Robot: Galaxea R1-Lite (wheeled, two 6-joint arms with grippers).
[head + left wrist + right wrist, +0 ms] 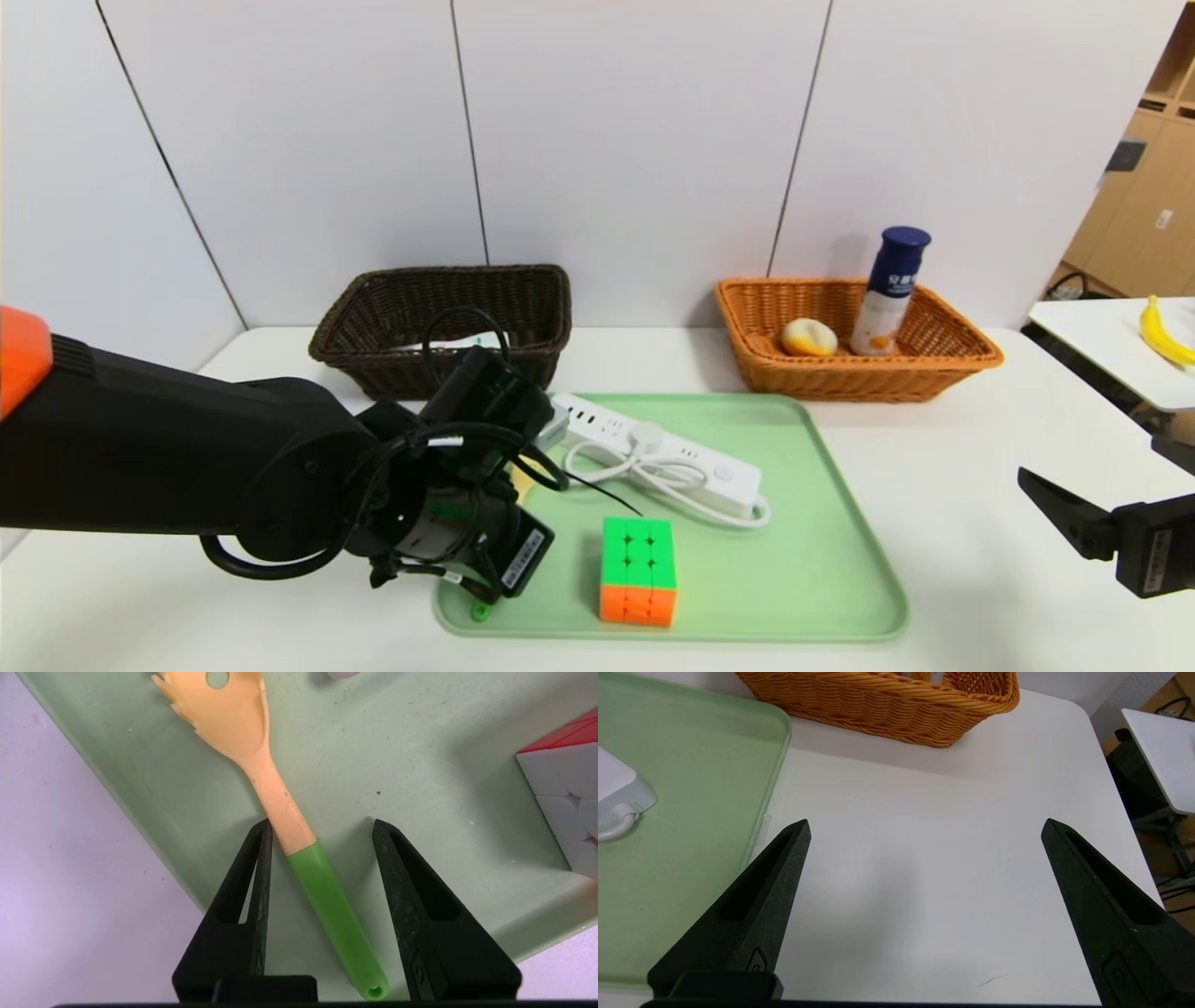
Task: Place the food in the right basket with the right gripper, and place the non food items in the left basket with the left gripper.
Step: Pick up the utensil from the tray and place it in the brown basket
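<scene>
Two wicker baskets stand at the back of a white table [934,485]: the dark brown left basket [443,322] and the orange-tan right basket [854,341], which holds a blue-capped white bottle [892,294] upright beside a small bun [808,337]. On the green tray [803,569], the left gripper [317,835] hangs low over a yellow pasta spoon [280,807], its parted fingers [254,877] straddling the green handle without clamping it. A white power strip [672,457] with coiled cord and a green-and-orange puzzle cube [639,571] lie on the tray. The right gripper [924,830] hovers wide open and empty over bare table beside the tray.
</scene>
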